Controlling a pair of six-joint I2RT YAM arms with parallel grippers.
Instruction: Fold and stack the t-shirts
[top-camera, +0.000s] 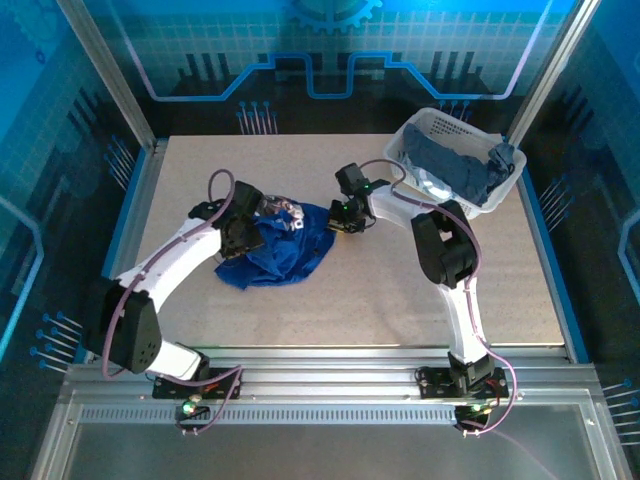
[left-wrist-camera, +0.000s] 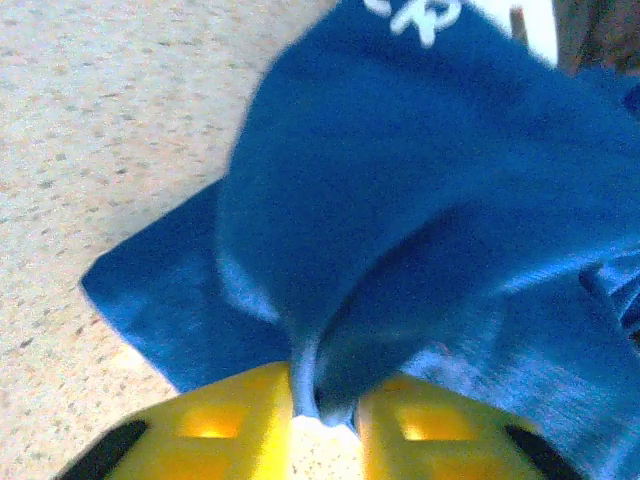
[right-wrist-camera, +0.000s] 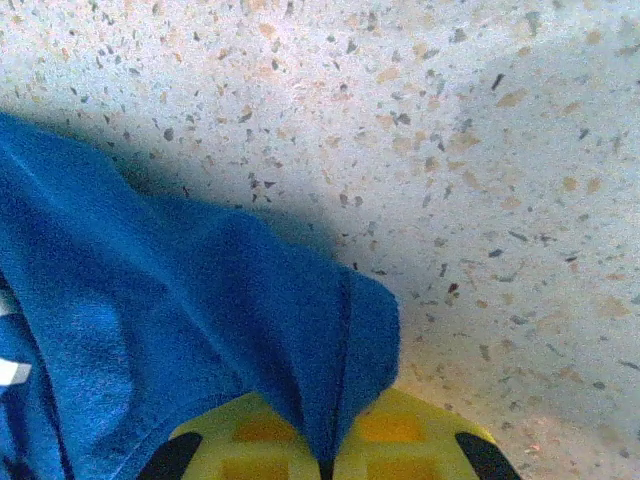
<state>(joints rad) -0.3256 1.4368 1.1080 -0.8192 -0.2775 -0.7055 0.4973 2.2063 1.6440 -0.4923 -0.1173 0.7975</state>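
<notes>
A royal blue t-shirt (top-camera: 285, 250) with a white print lies crumpled in the middle of the table, held from both sides. My left gripper (top-camera: 243, 222) is at its left edge, loosening its hold on a fold of the blue cloth (left-wrist-camera: 400, 200) that runs down between the yellow fingers (left-wrist-camera: 240, 430). My right gripper (top-camera: 345, 215) is at the shirt's right edge, shut on a pinched ridge of the same cloth (right-wrist-camera: 300, 330) between its yellow fingers (right-wrist-camera: 410, 435). Duller grey-blue t-shirts (top-camera: 460, 170) lie heaped in the basket at the back right.
The white lattice basket (top-camera: 425, 128) stands at the table's back right corner. The speckled table surface (top-camera: 350, 310) lies bare in front of the shirt and to the far left. Metal frame posts stand at the back corners.
</notes>
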